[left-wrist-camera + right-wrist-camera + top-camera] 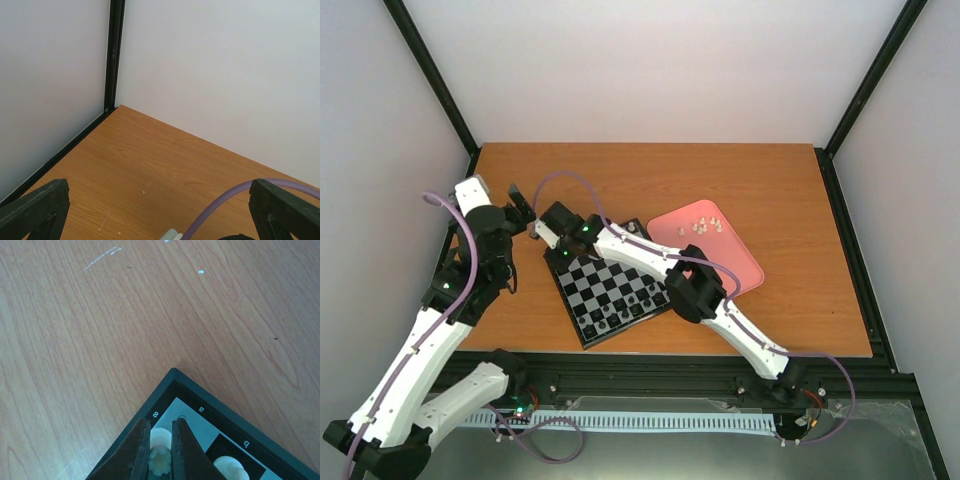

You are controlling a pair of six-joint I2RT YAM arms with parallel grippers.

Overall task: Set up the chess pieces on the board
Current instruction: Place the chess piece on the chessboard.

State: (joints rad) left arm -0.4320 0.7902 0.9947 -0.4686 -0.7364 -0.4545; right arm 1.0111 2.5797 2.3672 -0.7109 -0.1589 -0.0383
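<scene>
The board [582, 332] lies tilted on the table, and its far-left corner [172, 377], marked a and 8, shows in the right wrist view. My right gripper [161, 424] is shut on a cream chess piece [160, 460] with a notched top, over that corner square. Whether its base rests on the square I cannot tell. Another cream piece [227, 467] stands on the neighbouring dark square. From above, the right gripper [560, 250] is at the board's far-left corner. My left gripper [525, 215] hangs left of the board, open and empty [160, 200].
A pink tray [745, 268] to the right of the board holds several loose cream pieces [703, 225]. Dark pieces [625, 312] stand along the board's near rows. A purple cable [225, 200] crosses the left wrist view. Black frame posts and white walls border the table.
</scene>
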